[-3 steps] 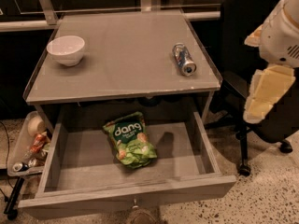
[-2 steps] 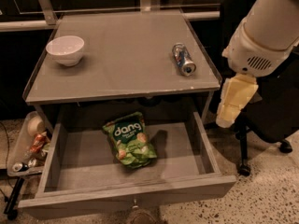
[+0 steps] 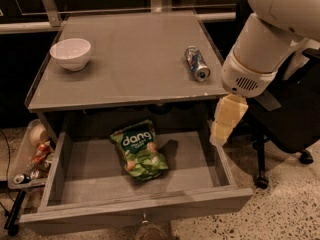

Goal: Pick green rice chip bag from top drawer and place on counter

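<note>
1. Speckled flooring surrounds a grey flat-topped desk, which carries a white ceramic bowl at its left and a blue-silver drinks can lying on its side at the right.
2. Below it we see the shallow grey wooden top drawer pulled open, with the crinkly bright-green rice chip bag lying flat near its middle.
3. Our pale yellow end effector hangs over the drawer's right side, apart from the bag; we cannot tell whether it is released or clenched.
4. We judge this to be the approach. Next we must swing left, descend and grip the pouch.
</note>
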Controlling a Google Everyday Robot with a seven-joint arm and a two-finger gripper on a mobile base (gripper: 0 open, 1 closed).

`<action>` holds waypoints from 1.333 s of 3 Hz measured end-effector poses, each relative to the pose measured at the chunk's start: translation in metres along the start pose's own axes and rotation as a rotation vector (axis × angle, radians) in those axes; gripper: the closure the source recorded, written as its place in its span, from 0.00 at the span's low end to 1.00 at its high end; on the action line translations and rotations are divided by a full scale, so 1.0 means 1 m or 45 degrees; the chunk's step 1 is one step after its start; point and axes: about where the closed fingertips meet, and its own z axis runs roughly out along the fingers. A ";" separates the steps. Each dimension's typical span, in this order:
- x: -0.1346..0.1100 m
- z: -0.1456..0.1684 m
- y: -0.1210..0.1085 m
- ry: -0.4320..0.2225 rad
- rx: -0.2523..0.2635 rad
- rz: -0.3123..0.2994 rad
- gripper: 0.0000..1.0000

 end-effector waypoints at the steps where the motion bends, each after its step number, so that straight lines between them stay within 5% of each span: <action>1: -0.016 0.030 0.002 -0.030 0.007 0.063 0.00; 2: -0.041 0.088 0.002 -0.091 -0.035 0.199 0.00; 3: -0.062 0.126 0.014 -0.149 -0.113 0.239 0.00; 4: -0.064 0.128 0.014 -0.157 -0.113 0.240 0.00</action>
